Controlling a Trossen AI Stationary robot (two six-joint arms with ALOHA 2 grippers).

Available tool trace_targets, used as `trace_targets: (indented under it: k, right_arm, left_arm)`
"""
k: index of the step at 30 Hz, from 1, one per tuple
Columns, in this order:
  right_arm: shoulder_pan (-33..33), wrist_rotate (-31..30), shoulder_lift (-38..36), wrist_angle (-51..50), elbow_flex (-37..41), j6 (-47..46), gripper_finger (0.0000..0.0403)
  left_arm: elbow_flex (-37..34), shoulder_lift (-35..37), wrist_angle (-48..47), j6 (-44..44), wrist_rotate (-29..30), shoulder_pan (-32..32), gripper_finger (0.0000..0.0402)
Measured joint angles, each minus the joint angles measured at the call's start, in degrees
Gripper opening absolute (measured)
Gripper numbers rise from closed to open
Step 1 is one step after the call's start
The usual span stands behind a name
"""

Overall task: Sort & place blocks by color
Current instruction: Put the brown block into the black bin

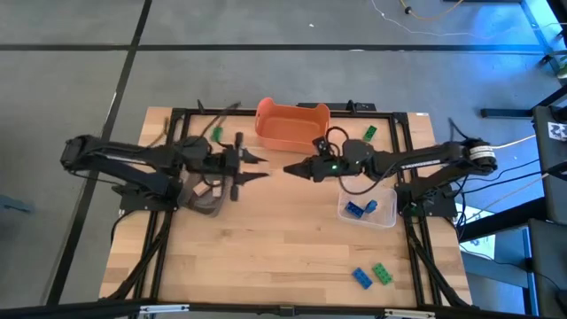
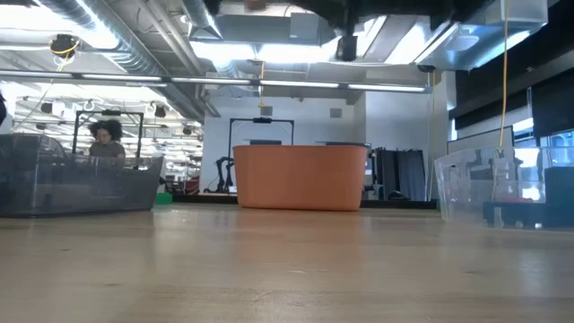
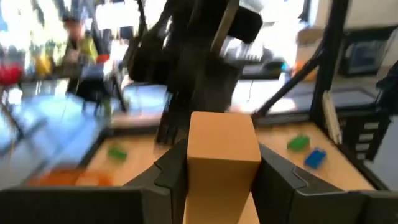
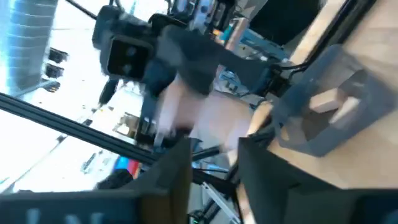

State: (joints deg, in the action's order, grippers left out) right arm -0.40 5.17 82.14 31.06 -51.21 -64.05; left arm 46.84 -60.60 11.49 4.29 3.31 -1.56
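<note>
My left gripper (image 1: 259, 167) hovers over the table's middle, shut on a pale tan wooden block (image 3: 222, 155). My right gripper (image 1: 289, 170) faces it from the right, a short way off, open with nothing between its fingers (image 4: 214, 165). Loose green blocks lie at the far edge (image 1: 217, 133) (image 1: 369, 133). A blue block (image 1: 362, 277) and a green block (image 1: 382, 273) lie near the near edge. More blue blocks (image 1: 359, 209) sit in the clear container (image 1: 387, 217). Tan blocks (image 4: 328, 99) lie in the dark container (image 1: 205, 202). My left gripper pinches the tan block between its two fingers (image 3: 171, 171), one on each opposite side face (image 3: 193, 163). The fingers lie level and point toward the table's right. The block's end face (image 3: 222, 134) sticks out past the fingertips, and the block is lifted clear of the table.
An orange tub (image 1: 292, 124) stands at the far middle of the table, just beyond both grippers. The clear container sits under the right arm, the dark one under the left arm. A black frame (image 1: 177, 113) runs around the table. Bare wood (image 1: 283, 239) lies toward the near edge.
</note>
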Motion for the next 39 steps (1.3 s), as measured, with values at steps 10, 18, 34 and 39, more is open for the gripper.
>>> trace_targets:
  k: [10, 18, 34, 39]
  right_arm:
    - [-2.7, -6.0, -17.5, -38.2, -0.1, 10.6, 0.0202]
    - [2.2, -17.1, -26.1, -49.2, 0.0, 24.2, 0.0204]
    - [3.4, -19.2, -25.9, -30.9, 0.0, 47.9, 0.0204]
    - [3.4, -19.1, -25.9, -31.0, 0.0, 47.6, 0.0204]
  left_arm:
    - [-0.5, 17.1, -21.1, -10.2, 0.5, 3.9, 0.0124]
    - [-11.6, 26.1, -7.8, -21.4, 1.9, 3.9, 0.0124]
    - [-15.2, 28.9, -0.2, -28.0, 1.5, 3.9, 0.0124]
    - [-15.1, 28.9, -0.3, -28.1, 1.8, 3.9, 0.0124]
